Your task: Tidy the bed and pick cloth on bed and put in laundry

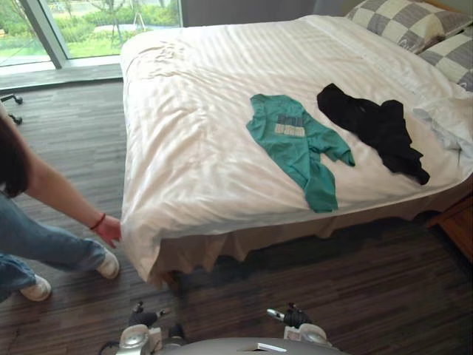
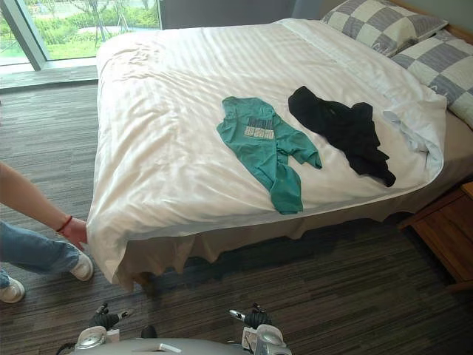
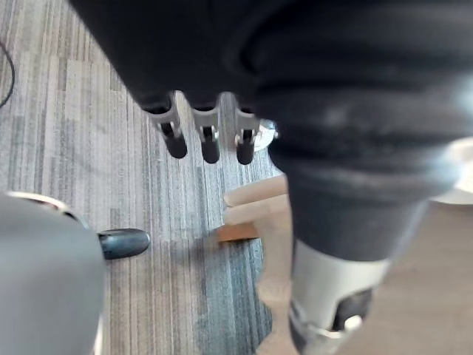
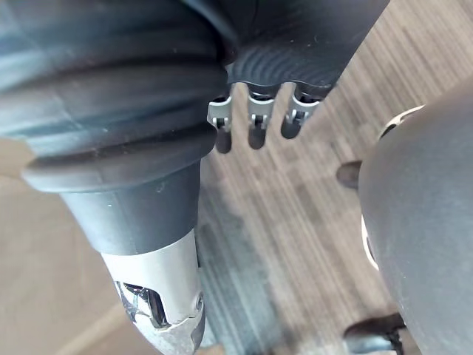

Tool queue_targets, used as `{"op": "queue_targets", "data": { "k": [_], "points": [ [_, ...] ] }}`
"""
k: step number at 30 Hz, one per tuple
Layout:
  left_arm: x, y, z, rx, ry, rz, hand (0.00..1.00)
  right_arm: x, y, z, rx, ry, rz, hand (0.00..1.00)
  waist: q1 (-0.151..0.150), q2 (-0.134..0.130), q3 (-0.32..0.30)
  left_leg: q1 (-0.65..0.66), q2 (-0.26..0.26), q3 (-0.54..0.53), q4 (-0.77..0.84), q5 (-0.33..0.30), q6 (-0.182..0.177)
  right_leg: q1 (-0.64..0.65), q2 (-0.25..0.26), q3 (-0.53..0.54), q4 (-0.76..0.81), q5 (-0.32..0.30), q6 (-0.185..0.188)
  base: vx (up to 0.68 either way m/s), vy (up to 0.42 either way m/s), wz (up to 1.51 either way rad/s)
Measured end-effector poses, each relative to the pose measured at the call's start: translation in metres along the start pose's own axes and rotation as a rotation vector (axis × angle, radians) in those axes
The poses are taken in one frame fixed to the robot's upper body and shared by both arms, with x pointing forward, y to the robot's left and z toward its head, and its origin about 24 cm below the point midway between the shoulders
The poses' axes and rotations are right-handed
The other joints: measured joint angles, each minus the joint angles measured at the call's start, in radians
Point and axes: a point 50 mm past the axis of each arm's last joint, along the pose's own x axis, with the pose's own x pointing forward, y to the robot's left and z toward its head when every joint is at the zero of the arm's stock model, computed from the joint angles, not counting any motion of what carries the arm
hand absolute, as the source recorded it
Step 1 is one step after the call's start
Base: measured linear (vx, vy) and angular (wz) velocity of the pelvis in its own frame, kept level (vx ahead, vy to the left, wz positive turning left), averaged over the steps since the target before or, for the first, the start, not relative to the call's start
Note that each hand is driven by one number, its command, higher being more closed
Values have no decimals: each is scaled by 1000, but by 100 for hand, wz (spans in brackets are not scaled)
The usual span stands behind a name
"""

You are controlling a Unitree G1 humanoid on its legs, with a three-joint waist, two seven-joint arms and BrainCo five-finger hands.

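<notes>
Teal T-shirt [image 1: 299,144] lies flat but rumpled at centre frame on the striped white duvet [image 1: 185,126]. A black garment [image 1: 373,126] is bunched just to its right, not touching. Checked pillows [image 1: 403,22] sit upper right. Lower left, a person's hand [image 1: 109,229] is at the duvet's hanging corner. Left hand [image 3: 209,137] and right hand [image 4: 255,122] hang over the streaky grey floor [image 1: 74,140], fingers straight, side by side, holding nothing.
</notes>
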Motion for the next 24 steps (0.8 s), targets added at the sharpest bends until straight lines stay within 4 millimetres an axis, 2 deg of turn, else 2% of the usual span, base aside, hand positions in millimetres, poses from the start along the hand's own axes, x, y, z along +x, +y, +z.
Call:
{"op": "queue_targets", "data": {
  "k": [10,19,22,24],
  "points": [
    [0,3,-4,-123,33,17,0,0,-1,-1,14,5,-5,0,2,0,0,1,0,-1,0,0,0,1,0,-1,0,0,0,0,0,0],
    [-2,9,-11,-302,60,79,0,0,-3,-2,41,10,-17,0,2,0,0,0,0,0,0,0,0,0,0,0,-1,0,0,0,0,0],
    [-2,8,-2,-331,15,97,0,0,-4,-3,44,12,-26,0,3,0,0,0,0,0,0,0,0,0,0,0,0,0,0,0,0,0],
    [-3,6,14,-349,-56,107,0,0,-5,-3,44,12,-40,0,5,1,0,-1,0,0,0,0,0,-1,0,0,0,0,0,0,0,0]
  ]
}}
